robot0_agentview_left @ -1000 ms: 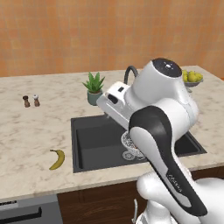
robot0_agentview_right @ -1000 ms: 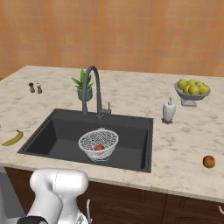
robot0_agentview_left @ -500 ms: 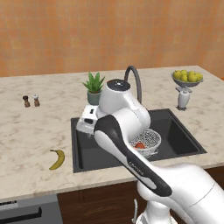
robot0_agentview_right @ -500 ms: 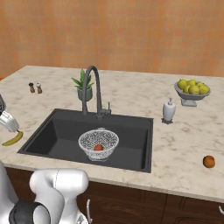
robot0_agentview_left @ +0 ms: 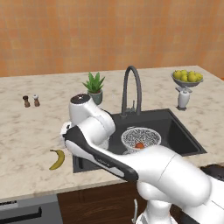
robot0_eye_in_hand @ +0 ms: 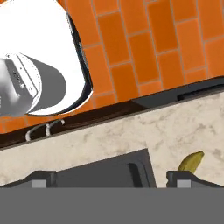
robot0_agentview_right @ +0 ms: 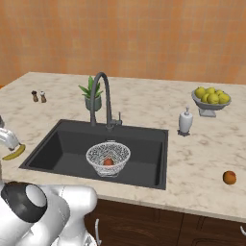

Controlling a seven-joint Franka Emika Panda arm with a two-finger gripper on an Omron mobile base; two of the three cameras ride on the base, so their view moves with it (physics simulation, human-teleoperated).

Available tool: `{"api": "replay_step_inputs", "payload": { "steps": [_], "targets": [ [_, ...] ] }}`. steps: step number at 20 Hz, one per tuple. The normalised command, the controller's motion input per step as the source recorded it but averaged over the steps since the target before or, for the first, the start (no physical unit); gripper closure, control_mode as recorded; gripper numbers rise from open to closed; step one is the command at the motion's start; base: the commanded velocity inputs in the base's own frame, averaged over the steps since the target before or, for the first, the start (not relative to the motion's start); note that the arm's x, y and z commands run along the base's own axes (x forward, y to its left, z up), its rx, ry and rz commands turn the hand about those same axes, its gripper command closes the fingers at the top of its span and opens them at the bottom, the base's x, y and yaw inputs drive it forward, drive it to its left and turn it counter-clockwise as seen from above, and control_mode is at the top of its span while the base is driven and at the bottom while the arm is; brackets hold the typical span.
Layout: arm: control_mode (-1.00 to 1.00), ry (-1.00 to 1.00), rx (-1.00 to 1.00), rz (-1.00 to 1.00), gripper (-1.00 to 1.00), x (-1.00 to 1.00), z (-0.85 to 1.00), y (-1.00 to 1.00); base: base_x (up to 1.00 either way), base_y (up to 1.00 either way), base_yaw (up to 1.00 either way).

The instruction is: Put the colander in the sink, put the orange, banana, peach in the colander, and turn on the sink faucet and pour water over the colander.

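Swinging leftward off the sink [robot0_agentview_left: 183,135] over the last second, the arm had carried its hand to the sink's left edge, close above the banana [robot0_agentview_left: 57,159].

That banana lay flat on the marble at about 9 o'clock from the basin, just off its rim; in the hand view its yellow tip [robot0_eye_in_hand: 191,162] peeked out beside the right fingertip [robot0_eye_in_hand: 186,178]. It looked light, fairly firm and smooth-skinned, likely to bruise if squeezed hard and to roll off a grip taken near an end, so the thick middle of the curve, pinched across its width, seemed the best hold.

Both tips sat far apart, so the gripper [robot0_eye_in_hand: 111,180] was spread wide and held nothing.

One red-orange fruit [robot0_agentview_right: 108,162] already sat in the colander [robot0_agentview_right: 108,157] in the basin. Another round fruit [robot0_agentview_right: 229,177] waited at 3 o'clock on the counter.
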Motion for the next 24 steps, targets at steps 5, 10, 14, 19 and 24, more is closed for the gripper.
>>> {"api": "replay_step_inputs", "payload": {
  "steps": [5,10,14,19,24],
  "targets": [
    [-1.00,0.13,-0.13,0.01,-1.00,0.41,-0.48,0.41,0.00,0.00,0.00],
    [-1.00,0.00,-0.05,0.02,-1.00,0.39,-0.46,0.30,0.00,0.00,0.00],
    [-1.00,-0.04,0.00,0.05,-1.00,0.38,-0.57,0.11,0.00,0.00,0.00],
    [-1.00,-0.02,0.00,0.04,-1.00,0.49,-0.48,0.12,0.00,0.00,0.00],
    [-1.00,-0.06,0.00,0.03,-1.00,0.50,-0.32,0.26,0.00,0.00,0.00]
  ]
}}
